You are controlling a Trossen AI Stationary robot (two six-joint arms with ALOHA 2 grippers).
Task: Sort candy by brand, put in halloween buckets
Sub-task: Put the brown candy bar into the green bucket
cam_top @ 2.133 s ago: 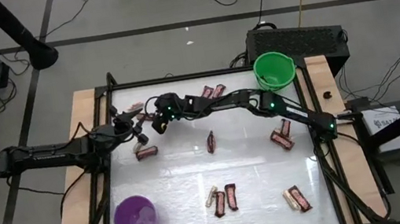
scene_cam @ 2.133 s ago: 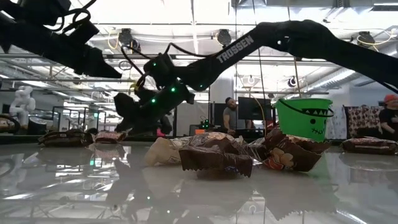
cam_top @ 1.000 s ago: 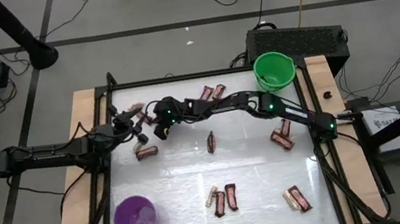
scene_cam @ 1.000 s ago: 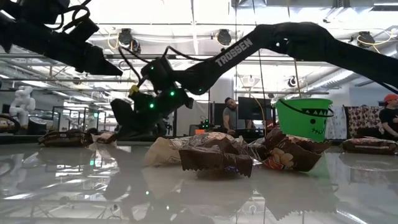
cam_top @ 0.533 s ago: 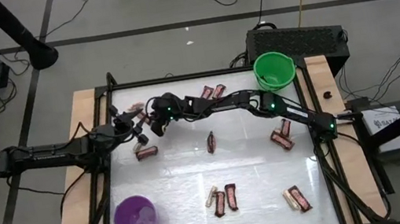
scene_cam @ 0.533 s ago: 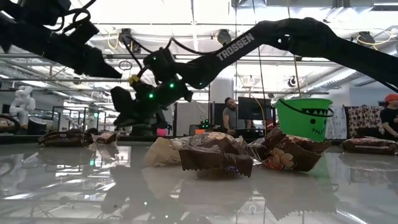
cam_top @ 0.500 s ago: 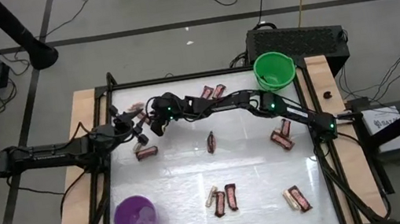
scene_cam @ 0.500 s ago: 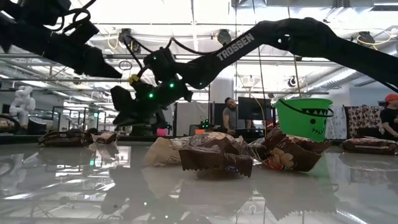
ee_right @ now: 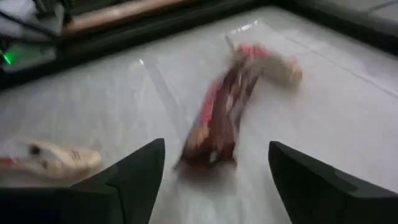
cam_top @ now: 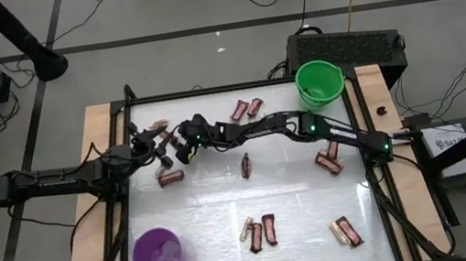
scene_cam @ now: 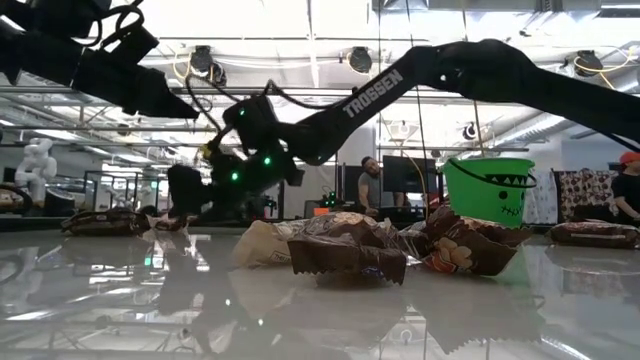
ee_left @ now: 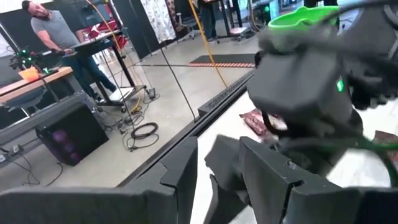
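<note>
- Seen from overhead, a white table fills the frame's centre, with wrapped candy bars scattered across it in small groups.
- The right gripper reaches far across to the upper left of the table, fingers spread wide and holding nothing.
- Its wrist camera shows a dark red-brown candy bar lying flat on the table between the open fingers, likely lined up for a pick; a pale bar lies nearby.
- The left gripper sits close beside the right one, fingers partly apart; I cannot tell whether it holds anything.
- The green bucket stands at the table's upper right corner, the purple bucket at the lower left, well apart, probably one per brand.
</note>
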